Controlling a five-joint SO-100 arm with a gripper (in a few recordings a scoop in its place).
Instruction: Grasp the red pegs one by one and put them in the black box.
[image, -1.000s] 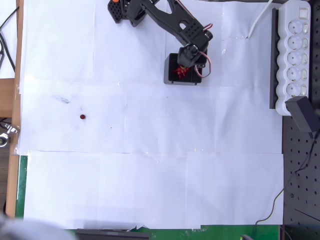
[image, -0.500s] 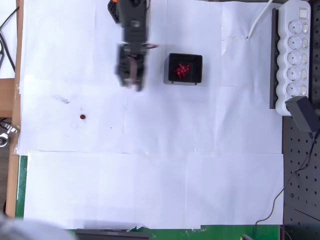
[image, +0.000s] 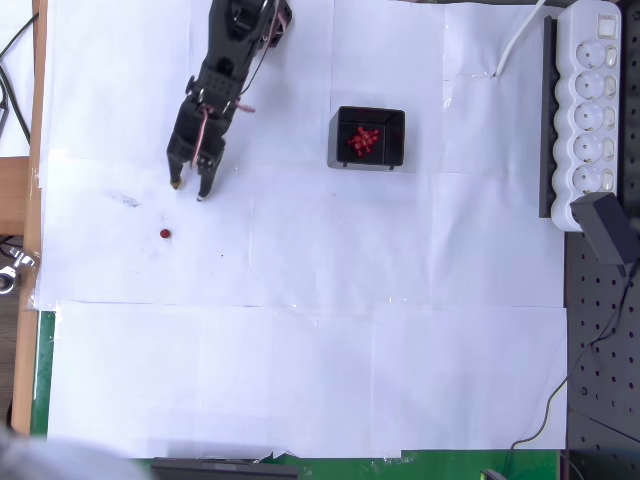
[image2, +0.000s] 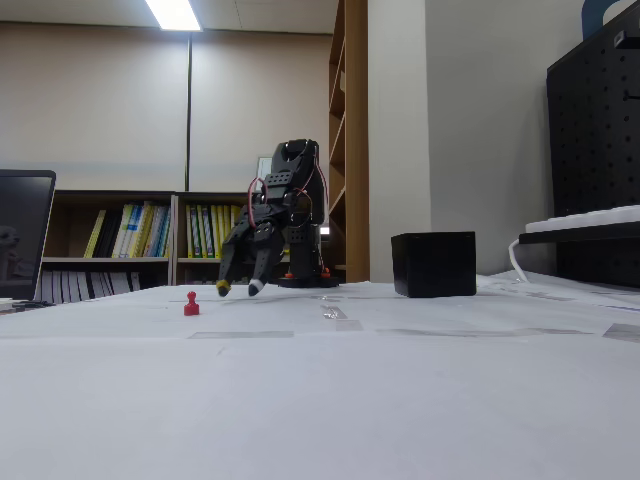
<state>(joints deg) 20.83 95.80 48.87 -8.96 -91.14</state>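
One red peg (image: 165, 234) stands alone on the white paper at the left; in the fixed view this red peg (image2: 191, 303) is upright, left of the arm. The black box (image: 368, 138) sits at upper centre with several red pegs (image: 362, 142) heaped inside; the fixed view shows the black box (image2: 433, 264) from the side, its contents hidden. My gripper (image: 188, 188) hangs open just above and right of the lone peg, fingertips pointing down, nothing between them. In the fixed view the gripper (image2: 238, 288) hovers a little above the table.
A long white power strip (image: 591, 110) lies along the right edge with a black adapter (image: 607, 226) at its lower end. A black pegboard (image: 600, 370) borders the lower right. The arm's base (image: 250, 15) stands at top centre.
The arm swung left from over the black box to the left side of the paper. It has lowered toward the lone peg, with the jaws now open.
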